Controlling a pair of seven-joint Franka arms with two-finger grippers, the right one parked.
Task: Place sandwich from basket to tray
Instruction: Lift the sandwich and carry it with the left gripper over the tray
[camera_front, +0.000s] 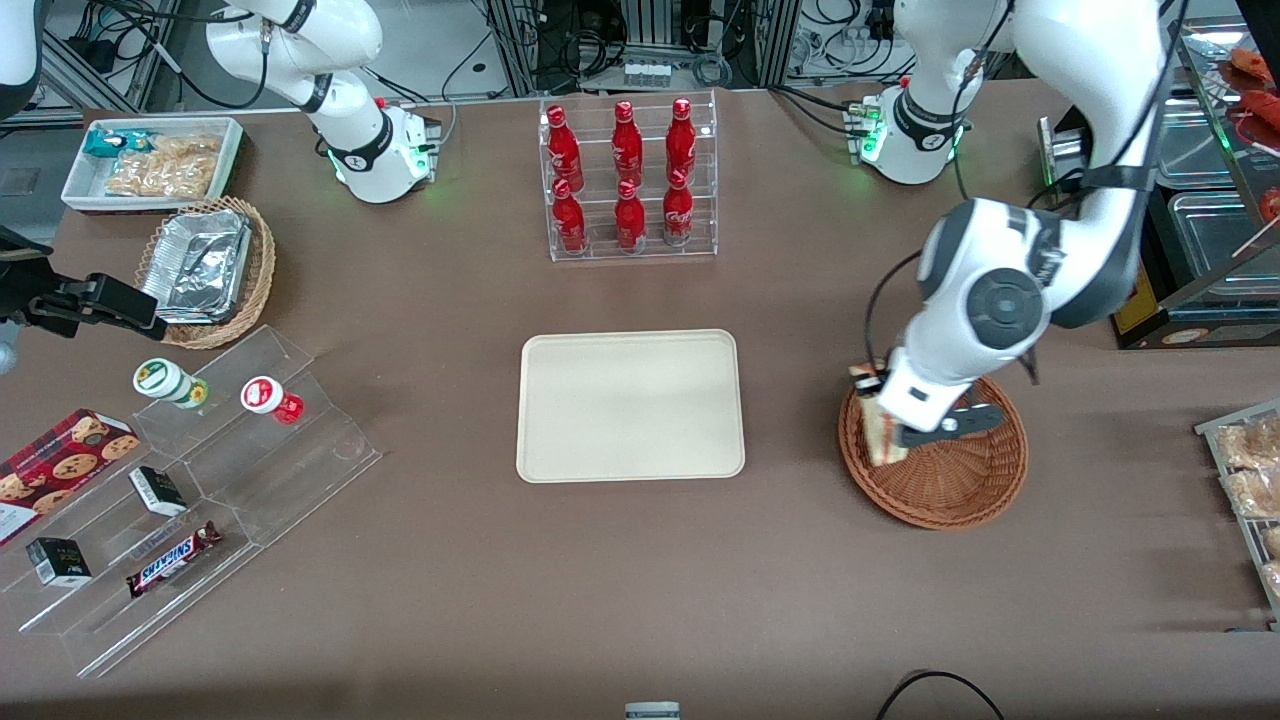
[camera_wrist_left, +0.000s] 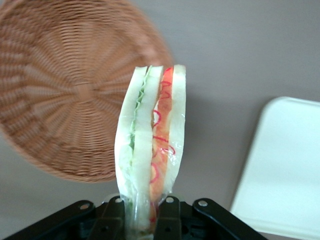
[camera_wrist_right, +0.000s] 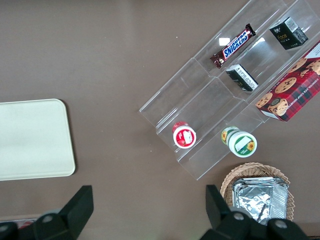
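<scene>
Sandwich (camera_wrist_left: 150, 150) pinched in hand (camera_wrist_left: 142, 215), prob. just above basket (camera_wrist_left: 60, 90).

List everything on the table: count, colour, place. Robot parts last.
Wrapped triangular sandwich: one, pale bread with red and green filling, held above the basket's edge.
Round woven wicker basket: one, reddish-brown, toward the working arm's end.
Flat rectangular plastic tray: one, cream-beige, bare, mid-table.
Soda bottles: six, red, in a clear rack farther from the front camera than the tray.
Foil containers: silver, in a lighter wicker basket toward the parked arm's end.
White bin of snack packets: one, near those.
Clear stepped display: one, holding a Snickers bar, small boxes and two lidded cups.
Pincer: one, black, shut on the sandwich over the basket.
</scene>
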